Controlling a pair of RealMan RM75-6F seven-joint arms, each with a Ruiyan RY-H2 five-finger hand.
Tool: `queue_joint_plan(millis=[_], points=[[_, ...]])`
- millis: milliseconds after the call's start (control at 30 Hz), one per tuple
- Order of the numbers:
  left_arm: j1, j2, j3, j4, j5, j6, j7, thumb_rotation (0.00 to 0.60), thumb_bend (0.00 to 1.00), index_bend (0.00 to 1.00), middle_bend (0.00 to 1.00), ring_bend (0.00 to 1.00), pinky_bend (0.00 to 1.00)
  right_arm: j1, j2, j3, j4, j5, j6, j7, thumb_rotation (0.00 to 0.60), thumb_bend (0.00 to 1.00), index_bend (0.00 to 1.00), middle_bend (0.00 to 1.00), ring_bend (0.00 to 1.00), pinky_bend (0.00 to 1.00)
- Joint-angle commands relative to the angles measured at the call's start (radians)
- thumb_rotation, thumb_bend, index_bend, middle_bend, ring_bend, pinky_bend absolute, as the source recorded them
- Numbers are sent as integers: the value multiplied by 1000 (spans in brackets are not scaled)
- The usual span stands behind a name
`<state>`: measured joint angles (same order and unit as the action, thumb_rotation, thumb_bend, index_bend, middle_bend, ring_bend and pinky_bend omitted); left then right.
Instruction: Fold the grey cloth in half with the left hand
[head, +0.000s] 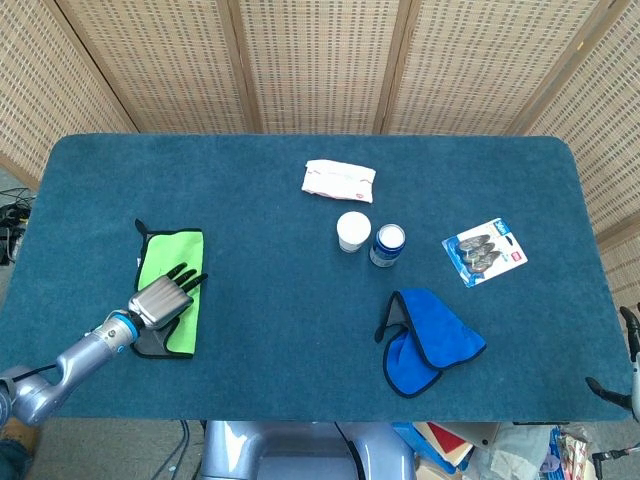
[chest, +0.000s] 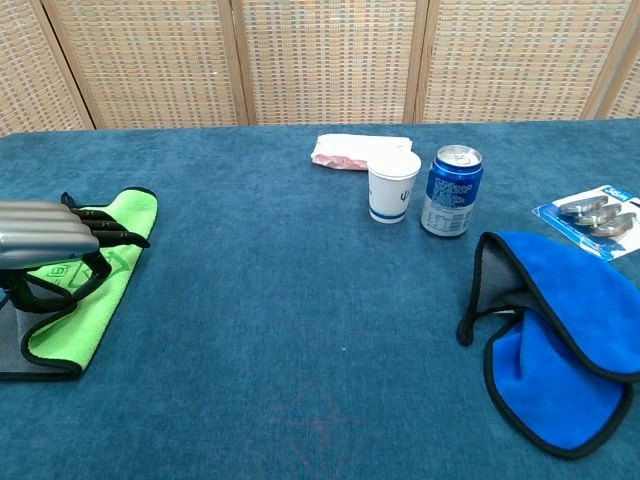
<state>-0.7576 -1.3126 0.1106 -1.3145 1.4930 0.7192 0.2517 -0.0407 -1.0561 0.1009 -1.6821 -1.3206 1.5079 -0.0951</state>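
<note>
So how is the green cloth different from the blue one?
The green cloth is lime with a grey underside showing at its near end; the blue cloth is blue with a grey underside showing at its left side. The green cloth lies mostly flat with its near end folded over, the blue cloth is rumpled and rounded. The left hand is over the green cloth; nothing is near the blue cloth. Both have dark edging.

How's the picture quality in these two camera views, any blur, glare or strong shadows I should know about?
Head view: even, soft light, sharp throughout, no glare, only faint shadows beside the paper cup and can. Chest view: also evenly lit, with a small highlight on the can's top; the left hand, nearest the lens, is cut off by the frame's left edge, over the cloth.
</note>
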Motion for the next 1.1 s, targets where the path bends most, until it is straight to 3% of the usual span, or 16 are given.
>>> queue_joint_plan(millis=[33,333,567,833,1100], points=[[5,10,3,-3,8,10,-15,600,562,627,0,0,0,0,0,0,0,0,0,0,600,0,1,0,0,0],[37,64,28,-23,52,71,-86,600,562,643,0,0,0,-1,1,-2,-1,-5,2,3,600,0,1,0,0,0],[81,115,78,-38,115,133,-154,600,562,643,0,0,0,0,0,-7,-4,-12,1,-3,600,0,1,0,0,0],[133,132,136,-14,176,187,-224,600,563,643,0,0,0,-1,0,-11,-9,-20,3,-7,600,0,1,0,0,0],[155,122,151,27,191,193,-258,600,563,643,0,0,0,-1,-1,-14,-10,-25,3,-10,600,0,0,0,0,0]])
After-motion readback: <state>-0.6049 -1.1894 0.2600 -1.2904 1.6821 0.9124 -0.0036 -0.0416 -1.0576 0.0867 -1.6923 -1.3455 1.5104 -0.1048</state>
